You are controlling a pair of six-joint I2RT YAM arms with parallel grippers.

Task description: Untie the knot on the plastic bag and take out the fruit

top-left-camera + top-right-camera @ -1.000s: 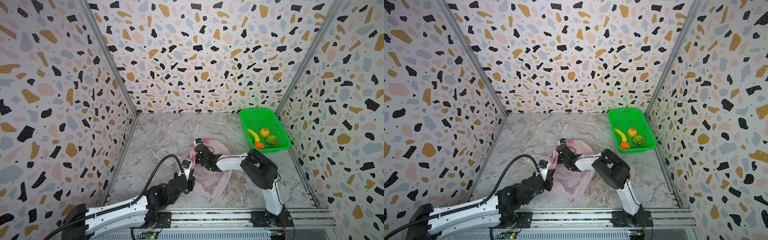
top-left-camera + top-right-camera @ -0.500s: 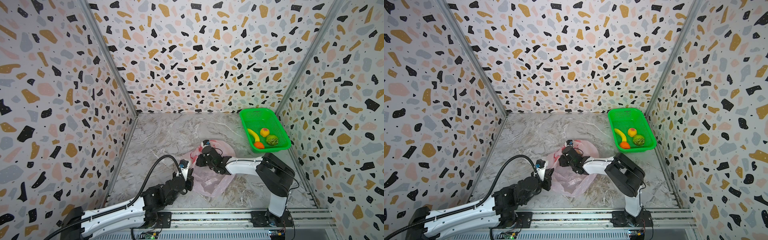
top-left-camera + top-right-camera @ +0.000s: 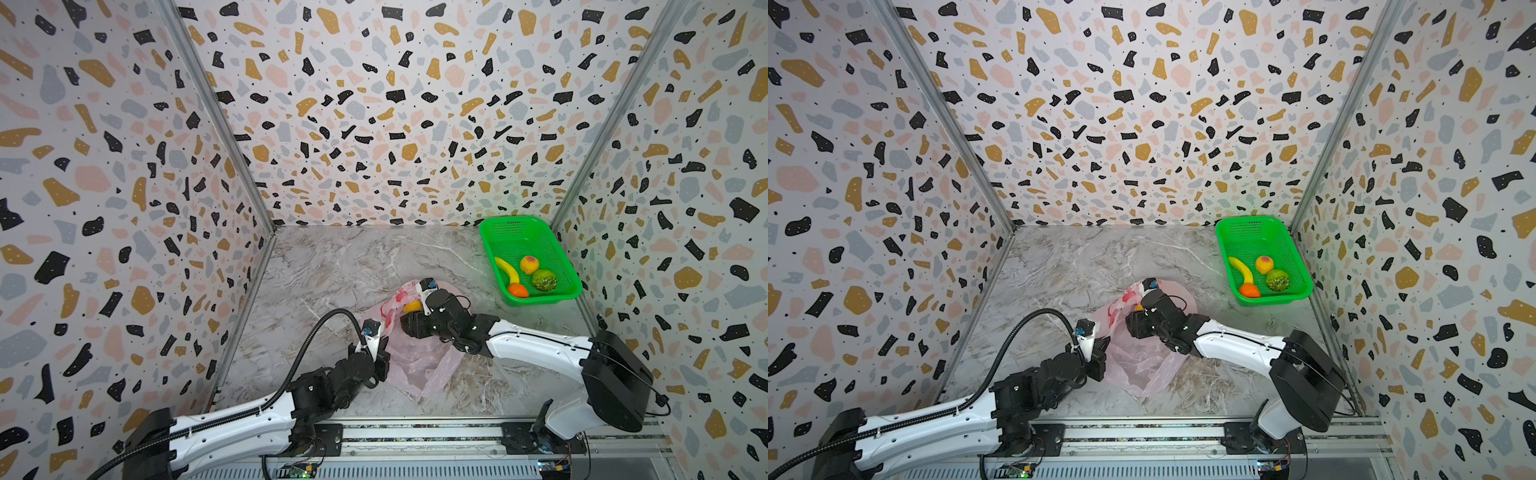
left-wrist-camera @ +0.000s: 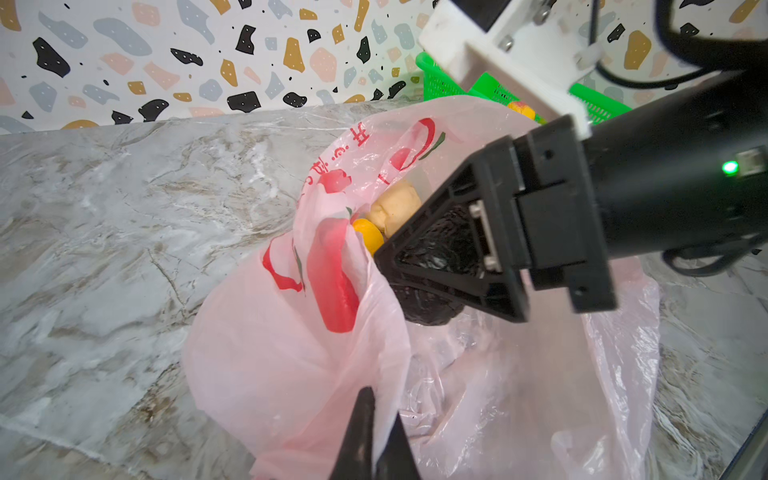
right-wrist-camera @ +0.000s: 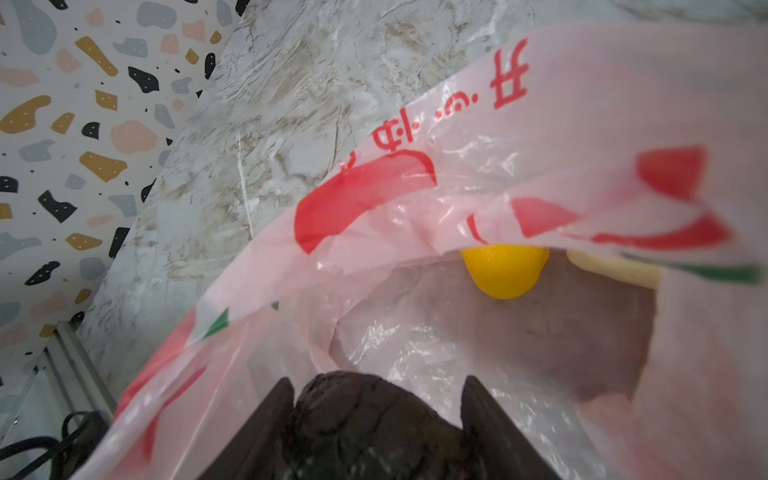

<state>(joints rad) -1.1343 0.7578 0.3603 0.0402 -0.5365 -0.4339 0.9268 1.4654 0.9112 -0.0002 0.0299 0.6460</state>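
One plastic bag [image 3: 419, 361] is seen lying crumpled near the middle of the marble table [image 3: 332, 270], with its mouth open. Two grippers are engaged with it. The left gripper [image 4: 370, 399] is pressed together on one fold of the pink film at the edge of the mouth. The right gripper [image 5: 374, 392] is reached into the mouth, and its two fingers are closed against the sides of one dark oval [image 4: 430, 311], which sits inside the bag.

Two more pieces of fruit are counted in the bag: one yellow-orange ball [image 5: 505, 270] and, just beside it, one pale beige lump [image 4: 395, 208]. Both are partly covered by the red-printed upper film. Three pieces are thus counted within the bag.

One green basket [image 3: 515, 232] is set in the far right corner of the table, well apart from the bag. Four pieces are counted in it: one banana [image 3: 508, 269], one peach [image 3: 529, 264], one bumpy green ball [image 3: 544, 280] and one orange [image 3: 517, 290]. The orange is seen at the banana's near end, and the peach and green ball are placed close together to the banana's right. Seven pieces are counted in all.
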